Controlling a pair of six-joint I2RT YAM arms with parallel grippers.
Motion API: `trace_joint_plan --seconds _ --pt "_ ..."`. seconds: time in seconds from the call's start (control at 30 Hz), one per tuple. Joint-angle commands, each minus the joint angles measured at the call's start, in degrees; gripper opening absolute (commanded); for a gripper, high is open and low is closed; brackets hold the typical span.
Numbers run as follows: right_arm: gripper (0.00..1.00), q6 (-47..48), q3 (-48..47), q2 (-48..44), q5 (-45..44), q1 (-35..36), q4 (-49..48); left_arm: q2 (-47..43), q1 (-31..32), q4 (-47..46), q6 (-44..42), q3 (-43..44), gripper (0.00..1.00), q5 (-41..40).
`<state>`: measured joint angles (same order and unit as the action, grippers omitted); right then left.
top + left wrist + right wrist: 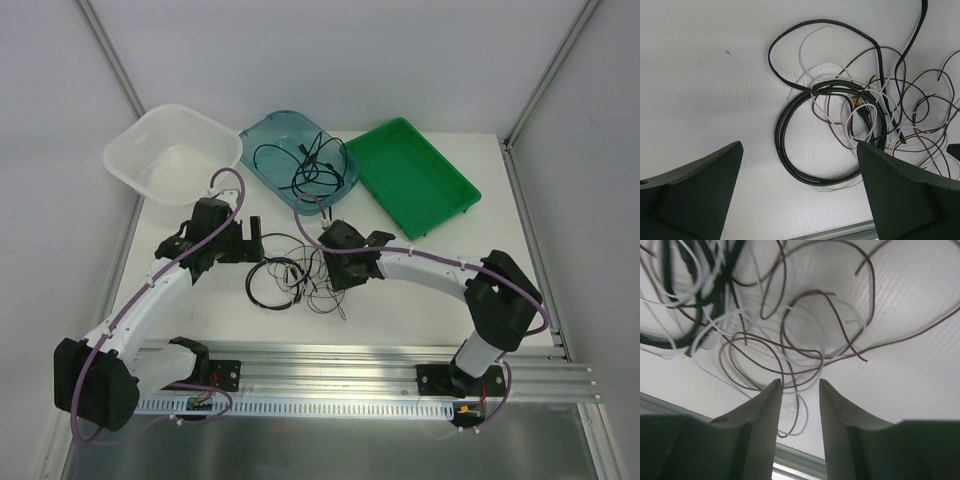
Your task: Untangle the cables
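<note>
A tangle of thin black, dark brown and white cables (pixel 290 278) lies on the white table between my two grippers. In the left wrist view a black coil (pixel 827 135) overlaps brown and white loops. My left gripper (pixel 250 240) is wide open and empty, just left of the tangle, its fingertips (pixel 735 150) above bare table. My right gripper (pixel 335 270) hovers over the tangle's right side, jaws partly open with brown loops (pixel 795 355) below and between the tips, gripping nothing. More black cables (pixel 305 165) lie in the blue tray.
A white tub (pixel 172 150) stands at the back left, a blue tray (pixel 330 190) at the back middle, a green tray (pixel 412 175) at the back right. The metal rail (pixel 380 360) runs along the near table edge.
</note>
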<state>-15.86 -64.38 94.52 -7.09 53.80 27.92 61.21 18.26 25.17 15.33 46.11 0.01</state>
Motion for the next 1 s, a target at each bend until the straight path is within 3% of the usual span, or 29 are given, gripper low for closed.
trace_joint_plan --seconds 0.0,0.23,0.47,0.73,0.97 --pt "0.36 -1.37 0.22 1.62 -0.55 -0.1 4.68 0.75 -0.51 -0.73 -1.62 0.21 0.99 0.34" --pt "0.34 -0.4 1.53 4.17 -0.29 -0.8 6.09 1.72 -0.51 -0.56 -1.97 0.21 0.99 0.34" --pt "0.33 -2.95 8.74 2.69 5.42 -9.67 2.05 2.25 -0.59 -0.38 -2.06 0.39 0.99 0.34" --pt "0.33 -2.34 11.82 -2.49 -1.25 -17.14 6.09 3.39 -0.51 -0.12 -1.89 0.74 0.99 0.25" --pt "0.33 -1.81 11.73 -8.47 -7.85 -19.61 9.96 4.7 -0.51 0.14 -0.4 0.91 0.99 0.25"
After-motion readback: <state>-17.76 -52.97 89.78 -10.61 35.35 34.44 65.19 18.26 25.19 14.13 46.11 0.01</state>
